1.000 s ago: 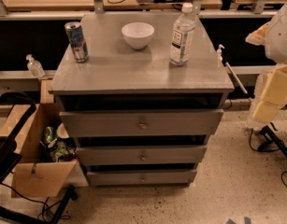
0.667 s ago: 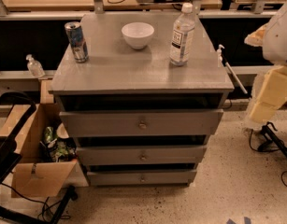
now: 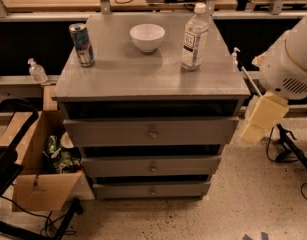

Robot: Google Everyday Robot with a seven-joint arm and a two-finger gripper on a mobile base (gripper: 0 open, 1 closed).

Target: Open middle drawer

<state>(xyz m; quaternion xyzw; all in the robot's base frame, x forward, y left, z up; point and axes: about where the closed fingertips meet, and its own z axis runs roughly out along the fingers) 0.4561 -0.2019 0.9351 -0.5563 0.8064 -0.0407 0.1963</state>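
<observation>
A grey cabinet (image 3: pixel 143 79) with three stacked drawers stands in the centre of the camera view. The middle drawer (image 3: pixel 118 167) has a flat mid-sized front with a small round metal knob (image 3: pixel 153 168) and looks shut. The taller top drawer (image 3: pixel 108 132) is above it and the narrowest drawer (image 3: pixel 123 189) below. My gripper (image 3: pixel 263 118) shows as a cream-coloured piece under the white arm housing (image 3: pixel 288 59), to the right of the cabinet at top-drawer height. It is apart from the cabinet and touches no knob.
On the cabinet top stand a drink can (image 3: pixel 82 44), a white bowl (image 3: pixel 147 36) and a water bottle (image 3: pixel 194 36). An open cardboard box (image 3: pixel 38 184) with rubbish sits on the floor at the left. Cables (image 3: pixel 288 154) lie at the right. Desks run behind.
My arm and gripper have moved left and a little down, closer to the cabinet's right side. The drawers and the things on top have not moved.
</observation>
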